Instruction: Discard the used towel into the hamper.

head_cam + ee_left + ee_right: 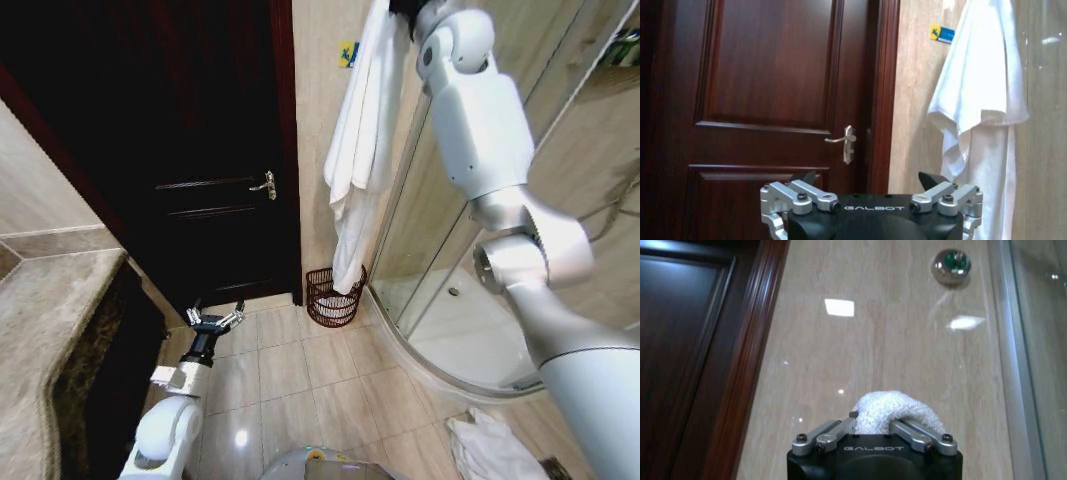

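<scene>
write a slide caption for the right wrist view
Right hand shut on a bunched fold of white towel, held up against the beige tiled wall beside the dark door frame.

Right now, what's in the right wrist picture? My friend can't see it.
The right gripper has its fingers shut on a bunched fold of fluffy white towel, in front of a glossy beige tiled wall. A dark wooden door frame runs beside it.

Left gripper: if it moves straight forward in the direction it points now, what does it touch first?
Probably the dark wooden door, below its handle. The left gripper, open, faces it; depth is unclear.
</scene>
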Controlling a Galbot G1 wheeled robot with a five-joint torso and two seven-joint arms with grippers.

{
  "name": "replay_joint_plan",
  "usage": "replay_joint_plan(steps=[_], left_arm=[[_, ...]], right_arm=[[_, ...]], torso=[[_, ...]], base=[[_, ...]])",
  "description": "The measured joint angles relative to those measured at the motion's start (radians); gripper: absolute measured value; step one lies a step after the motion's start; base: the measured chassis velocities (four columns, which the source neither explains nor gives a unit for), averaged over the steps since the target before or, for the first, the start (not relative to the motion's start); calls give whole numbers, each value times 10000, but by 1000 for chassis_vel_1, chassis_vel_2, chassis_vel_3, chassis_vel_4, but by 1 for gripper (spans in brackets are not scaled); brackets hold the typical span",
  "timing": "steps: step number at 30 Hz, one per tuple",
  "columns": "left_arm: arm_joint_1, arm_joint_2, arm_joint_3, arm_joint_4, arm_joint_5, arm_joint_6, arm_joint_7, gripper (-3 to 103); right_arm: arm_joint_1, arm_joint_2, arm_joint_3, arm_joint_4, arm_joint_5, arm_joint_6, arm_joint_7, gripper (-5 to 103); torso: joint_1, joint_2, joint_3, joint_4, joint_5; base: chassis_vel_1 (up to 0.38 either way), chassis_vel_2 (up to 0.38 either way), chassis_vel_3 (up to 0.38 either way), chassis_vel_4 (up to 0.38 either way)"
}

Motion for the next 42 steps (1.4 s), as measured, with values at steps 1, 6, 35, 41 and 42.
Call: replay_joint_plan(steps=[1,6,35,41,42], left_arm=[[-42,0,11,9,3,6,2,100],[-92,-16,48,10,9,30,3,100],[1,11,-10,47,-35,-51,22,100],[7,12,-10,-36,-26,-23,25,100],[7,12,-10,-36,-26,-23,25,100]], right_arm=[[-59,12,-4,1,-20,9,-3,4],[-246,68,-39,39,-58,20,-5,4],[-2149,-432,-381,1291,29,62,333,4],[-2202,-408,-294,1140,13,167,271,4],[-2202,-408,-294,1140,13,167,271,4]], torso=[[0,0,0,-1,-1],[0,0,0,0,-1],[0,0,0,2,-3],[0,0,0,0,-3],[0,0,0,0,-3]], base=[[0,0,0,0],[0,0,0,0],[0,0,0,0],[0,0,0,0],[0,0,0,0]])
